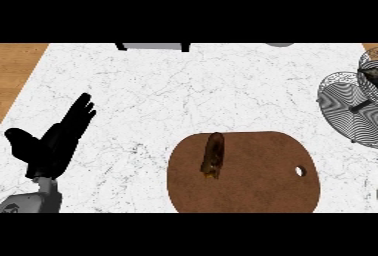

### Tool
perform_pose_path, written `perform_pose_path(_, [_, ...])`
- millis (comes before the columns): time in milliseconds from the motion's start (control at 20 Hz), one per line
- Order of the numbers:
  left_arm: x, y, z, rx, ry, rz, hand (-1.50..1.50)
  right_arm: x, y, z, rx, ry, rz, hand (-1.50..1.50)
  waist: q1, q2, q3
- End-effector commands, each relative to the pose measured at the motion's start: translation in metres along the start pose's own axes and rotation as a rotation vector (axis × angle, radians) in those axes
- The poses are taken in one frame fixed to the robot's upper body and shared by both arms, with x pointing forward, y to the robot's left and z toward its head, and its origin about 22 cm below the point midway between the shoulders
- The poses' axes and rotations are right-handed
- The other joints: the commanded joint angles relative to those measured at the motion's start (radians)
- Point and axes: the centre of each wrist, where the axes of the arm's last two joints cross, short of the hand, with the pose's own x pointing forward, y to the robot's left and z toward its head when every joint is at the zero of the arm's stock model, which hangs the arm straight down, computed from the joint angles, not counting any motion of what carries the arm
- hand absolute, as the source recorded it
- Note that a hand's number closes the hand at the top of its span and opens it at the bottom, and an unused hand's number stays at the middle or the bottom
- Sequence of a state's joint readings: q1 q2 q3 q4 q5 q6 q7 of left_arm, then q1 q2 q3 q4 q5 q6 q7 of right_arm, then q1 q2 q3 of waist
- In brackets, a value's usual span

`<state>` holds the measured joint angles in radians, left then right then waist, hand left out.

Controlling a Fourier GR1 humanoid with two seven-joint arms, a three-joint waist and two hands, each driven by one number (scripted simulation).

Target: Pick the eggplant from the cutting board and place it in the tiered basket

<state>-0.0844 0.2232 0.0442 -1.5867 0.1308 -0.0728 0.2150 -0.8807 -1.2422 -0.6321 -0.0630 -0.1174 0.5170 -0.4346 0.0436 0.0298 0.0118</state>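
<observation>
At the view's left my black left hand [52,142] rests above the white marbled desk [162,95], its fingers [80,114] straight and spread, holding nothing; right of it, well apart, lies the round dark-brown wooden cutting board [266,175] with a small hole near its right edge; the slim dark brownish eggplant [213,155] lies lengthwise on the board's left part; at the far right edge stands the grey wire-mesh tiered basket [343,100]; my right hand does not show.
</observation>
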Motion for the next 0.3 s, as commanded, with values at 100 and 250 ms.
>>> perform_pose_path(100, [-0.003, -0.002, 0.001, -0.001, -0.001, 0.002, 0.0, 0.016, -0.026, 0.013, -0.029, -0.018, 0.009, -1.5, 0.003, 0.005, 0.003])
perform_pose_path(250, [-0.002, 0.0, 0.004, 0.008, -0.001, 0.007, 0.0, 0.009, -0.035, 0.023, 0.001, -0.015, 0.032, -1.5, -0.003, 0.003, 0.007])
